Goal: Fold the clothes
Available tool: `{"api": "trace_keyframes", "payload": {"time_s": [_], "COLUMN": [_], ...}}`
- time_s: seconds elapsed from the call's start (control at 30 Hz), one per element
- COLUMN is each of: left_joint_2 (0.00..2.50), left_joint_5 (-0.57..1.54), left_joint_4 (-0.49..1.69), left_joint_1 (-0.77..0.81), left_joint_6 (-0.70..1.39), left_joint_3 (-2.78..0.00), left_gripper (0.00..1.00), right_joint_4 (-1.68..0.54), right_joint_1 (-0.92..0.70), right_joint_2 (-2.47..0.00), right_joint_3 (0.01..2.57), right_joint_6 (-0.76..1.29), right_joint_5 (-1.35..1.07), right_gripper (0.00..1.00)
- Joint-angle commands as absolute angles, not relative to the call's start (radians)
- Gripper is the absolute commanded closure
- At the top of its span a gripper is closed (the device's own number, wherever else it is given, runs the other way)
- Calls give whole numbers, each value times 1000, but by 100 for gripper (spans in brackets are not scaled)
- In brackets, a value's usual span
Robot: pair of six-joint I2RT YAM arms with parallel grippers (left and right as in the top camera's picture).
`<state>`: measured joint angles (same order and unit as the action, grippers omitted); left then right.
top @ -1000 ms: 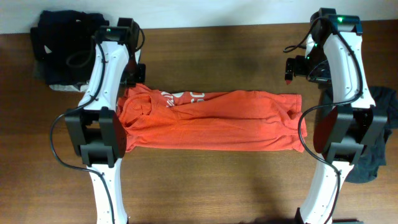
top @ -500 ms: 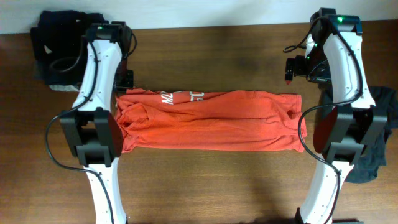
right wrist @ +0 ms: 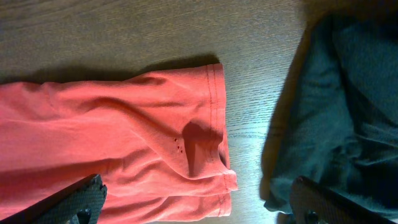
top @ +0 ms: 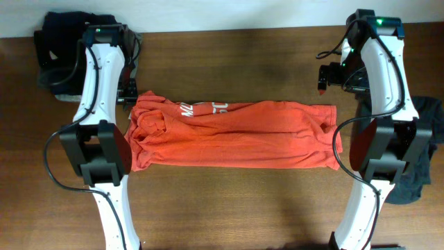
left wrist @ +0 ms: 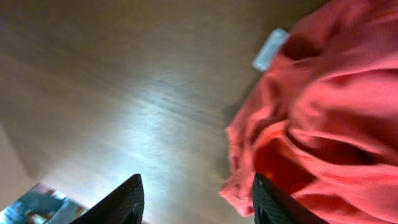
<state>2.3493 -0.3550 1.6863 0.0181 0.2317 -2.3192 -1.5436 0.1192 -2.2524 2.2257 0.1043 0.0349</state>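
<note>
Left gripper (left wrist: 198, 205), jaws now spread and empty, has let go of the T-shirt (top: 236, 135) and backed toward the desk's left side. The shirt lies as a long band across mid-desk, so the lengthwise fold looks set. Right gripper (right wrist: 196, 208) hangs spread and empty near its right end.

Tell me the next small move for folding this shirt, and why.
Probably shift the left claw over the nearest end of the shirt and close it on the edge there. The shirt lies as a long flat band, so a crosswise fold looks due. The left claw is open and empty over bare table, just beside that end.
</note>
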Motion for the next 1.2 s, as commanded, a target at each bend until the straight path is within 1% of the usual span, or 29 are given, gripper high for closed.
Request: {"api": "trace_keyframes", "payload": {"time_s": [0.0, 0.03, 0.1, 0.17, 0.23, 0.33, 0.37, 0.43, 0.5, 0.53, 0.6, 0.83, 1.07, 1.17], "left_joint_2": [2329, 2325, 2316, 2310, 2310, 2310, 2310, 2310, 2305, 2299, 2276, 2188, 2177, 2177], "left_joint_5": [-215, -173, -117, -69, 24, 248, 279, 290, 220, 150, 115, 121, 68, 55], "left_joint_4": [1688, 1688, 1688, 1688, 1688, 1688, 1688, 1688, 1688, 1688, 1689, 1688, 1683, 1578], "left_joint_1": [55, 66, 87, 105, 118, 125, 124, 113, 96, 86, 73, 94, 114, 106], "left_joint_6": [261, 260, 260, 246, 183, 49, 53, 166, 322, 426, 538, 708, 973, 991], "left_joint_3": [-2388, -2400, -2413, -2412, -2412, -2412, -2412, -2412, -2412, -2411, -2400, -2341, -2191, -2086], "left_gripper": [43, 40, 25, 1, 1, 1, 1, 1, 1, 1, 1, 1, 1, 1], "right_joint_4": [-1548, -1548, -1548, -1548, -1547, -1547, -1547, -1547, -1547, -1548, -1547, -1536, -1510, -1497], "right_joint_1": [124, 124, 124, 124, 124, 124, 124, 124, 124, 124, 124, 124, 124, 124], "right_joint_2": [-2254, -2254, -2254, -2254, -2254, -2254, -2254, -2254, -2254, -2254, -2255, -2273, -2289, -2290], "right_joint_3": [2221, 2221, 2221, 2221, 2221, 2221, 2221, 2221, 2221, 2221, 2221, 2221, 2194, 2156], "right_joint_6": [105, 105, 105, 105, 105, 105, 105, 105, 105, 105, 105, 105, 105, 104], "right_joint_5": [30, 30, 30, 30, 30, 30, 30, 30, 30, 30, 30, 30, 30, 30], "right_gripper": [1, 1, 1, 1, 1, 1, 1, 1, 1, 1, 1, 1, 1, 1]}}
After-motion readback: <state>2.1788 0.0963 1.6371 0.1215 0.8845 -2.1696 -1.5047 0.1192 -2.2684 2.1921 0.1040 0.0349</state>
